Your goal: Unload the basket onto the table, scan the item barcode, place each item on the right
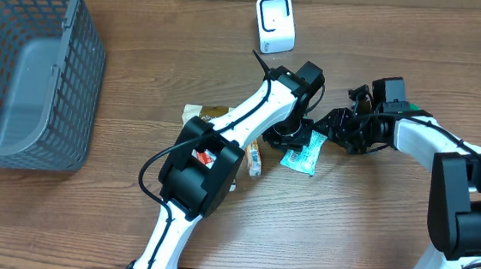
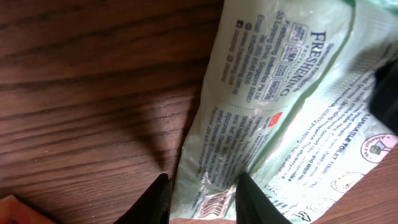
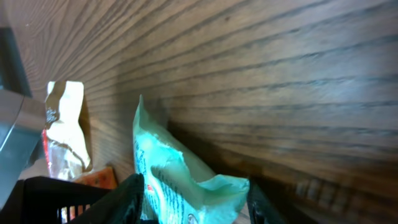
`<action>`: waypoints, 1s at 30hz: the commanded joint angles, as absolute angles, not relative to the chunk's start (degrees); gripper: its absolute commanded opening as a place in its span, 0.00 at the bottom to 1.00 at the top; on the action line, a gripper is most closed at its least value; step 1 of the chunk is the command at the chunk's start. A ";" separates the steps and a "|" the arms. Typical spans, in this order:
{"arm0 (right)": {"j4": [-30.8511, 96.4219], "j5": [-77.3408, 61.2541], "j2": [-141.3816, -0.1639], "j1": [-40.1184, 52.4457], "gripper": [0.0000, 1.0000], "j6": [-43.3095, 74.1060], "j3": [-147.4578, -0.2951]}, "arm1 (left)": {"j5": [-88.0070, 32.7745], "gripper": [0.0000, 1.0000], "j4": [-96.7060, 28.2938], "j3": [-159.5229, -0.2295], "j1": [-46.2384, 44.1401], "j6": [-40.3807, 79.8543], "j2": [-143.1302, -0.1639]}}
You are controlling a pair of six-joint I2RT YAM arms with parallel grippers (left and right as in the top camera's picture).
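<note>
Wipes packet [image 1: 301, 154] at mid-table [image 1: 370, 239], between the two wrists, printed face toward left wrist camera. Left gripper [image 2: 202, 200] pinching one end of packet, a finger on each side of the film. Right gripper [image 3: 196, 202] straddling the opposite, crumpled end; jaws partly apart, cannot tell if gripped. Small sachet [image 1: 254, 160] just beside packet's left edge; tan snack bag [image 1: 201, 112] further left, apart. Scanner [image 1: 276, 24] upright near far table edge, bare wood between it and packet. Grey basket [image 1: 80, 96] at left edge, well apart. Bare wood along near edge

Mint-green wipes packet [image 1: 301, 157], grey basket [image 1: 77, 96]
</note>
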State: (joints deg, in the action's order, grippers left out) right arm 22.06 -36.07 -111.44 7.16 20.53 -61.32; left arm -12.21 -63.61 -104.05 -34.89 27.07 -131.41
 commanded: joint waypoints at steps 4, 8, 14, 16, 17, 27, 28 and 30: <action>21.87 -34.85 -111.24 9.50 0.49 21.23 -58.11 | -8.56 0.25 -63.33 -103.18 -34.70 27.86 -131.90; 20.27 -34.87 -111.24 11.14 0.42 21.26 -58.11 | -8.54 0.25 -63.35 -103.18 -34.70 27.86 -131.90; 20.23 -34.83 -111.24 11.84 0.25 21.21 -58.11 | -8.54 0.27 -63.46 -103.18 -34.63 27.83 -131.90; 20.45 -34.85 -111.22 11.55 0.20 21.21 -58.13 | -8.54 0.27 -63.37 -103.18 -34.63 27.83 -131.90; 20.49 -34.85 -111.22 11.33 0.15 21.21 -58.13 | -8.54 0.27 -63.31 -103.20 -34.57 27.83 -131.90; 20.67 -34.39 -106.59 10.20 0.07 15.59 -58.26 | -8.32 0.24 -69.63 -114.45 -29.15 25.26 -130.30; 20.67 -34.20 -105.60 10.20 0.06 14.98 -58.26 | -8.29 0.25 -70.65 -116.55 -28.27 25.26 -130.15; 20.73 -33.04 -103.31 10.22 0.04 14.50 -58.26 | -7.84 0.25 -73.21 -121.73 -26.09 25.21 -130.15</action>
State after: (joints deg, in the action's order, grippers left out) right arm 21.08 -34.50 -108.25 10.50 17.10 -58.46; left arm -9.87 -71.44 -114.85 -29.34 26.37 -131.39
